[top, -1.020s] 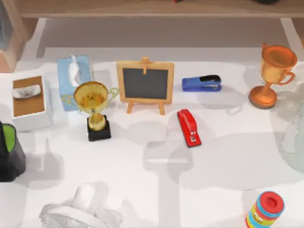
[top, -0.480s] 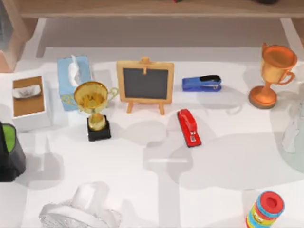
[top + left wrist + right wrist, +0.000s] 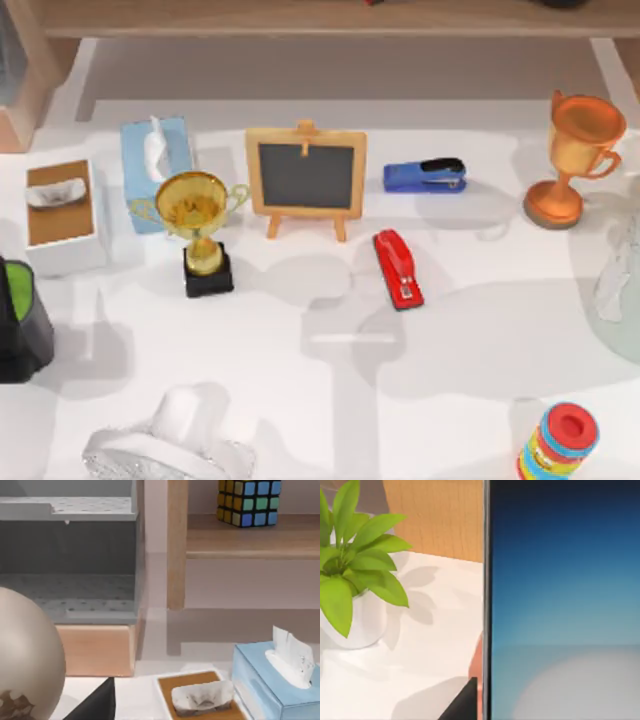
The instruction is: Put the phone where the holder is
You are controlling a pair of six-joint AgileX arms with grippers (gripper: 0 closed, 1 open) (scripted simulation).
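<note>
The phone (image 3: 560, 605) stands upright very close to my right wrist camera, its blue screen fading to a pale white patch low down, its thin dark edge running straight up and down. A dark wedge (image 3: 462, 702) pokes in beside that edge, and I cannot tell what grips the phone. I cannot make out the holder in any view. Another dark wedge (image 3: 95, 705) sits low in the left wrist view, beside a large beige ball (image 3: 25, 655).
On the white table (image 3: 470, 340) stand a small chalkboard easel (image 3: 305, 180), gold trophy (image 3: 200, 230), red stapler (image 3: 398, 268), blue stapler (image 3: 425, 175), bronze trophy (image 3: 575, 155), two tissue boxes (image 3: 65, 215), a black-and-green object (image 3: 20, 320), a striped can (image 3: 558, 440) and pale translucent shapes (image 3: 170, 440). A potted plant (image 3: 350, 575) shows in the right wrist view.
</note>
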